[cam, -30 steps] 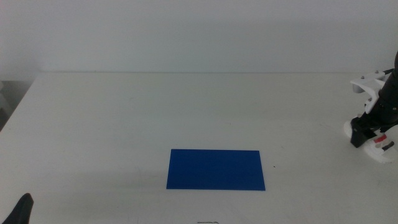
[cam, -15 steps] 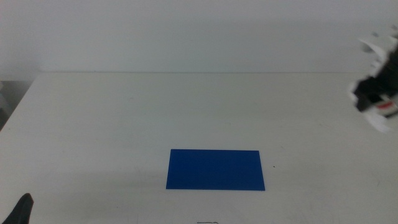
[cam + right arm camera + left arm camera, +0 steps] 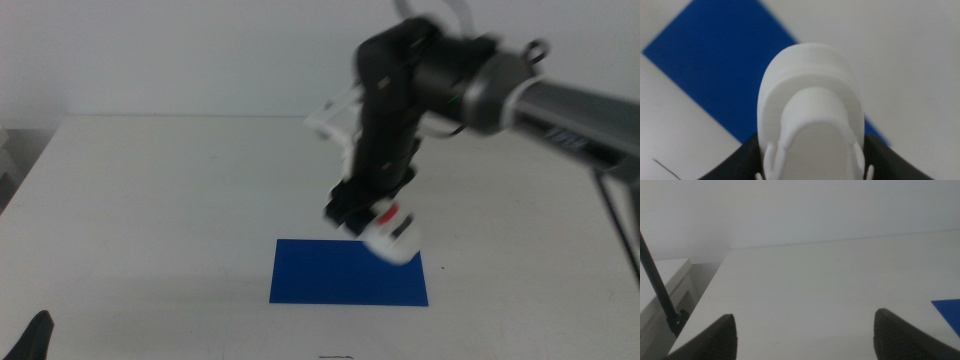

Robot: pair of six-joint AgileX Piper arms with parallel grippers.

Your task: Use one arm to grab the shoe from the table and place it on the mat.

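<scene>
The right arm (image 3: 470, 80) reaches in over the table (image 3: 150, 200) from the right. Its gripper (image 3: 372, 212) is shut on the small white shoe (image 3: 391, 234), which has a red mark on its side. The shoe hangs tilted just above the far right part of the dark blue mat (image 3: 348, 272). In the right wrist view the shoe's white heel (image 3: 810, 100) fills the middle between the dark jaws, with the mat (image 3: 715, 65) beneath it. The left gripper (image 3: 35, 338) waits at the near left corner, open with nothing between its jaws (image 3: 805, 340).
A corner of the mat (image 3: 950, 311) shows in the left wrist view. The table's left edge (image 3: 705, 300) drops off beside a thin black pole (image 3: 660, 295). A white wall stands behind the table.
The right arm has swung from the far right edge to the table's middle, carrying the shoe up off the table and over the mat. The left gripper has not moved.
</scene>
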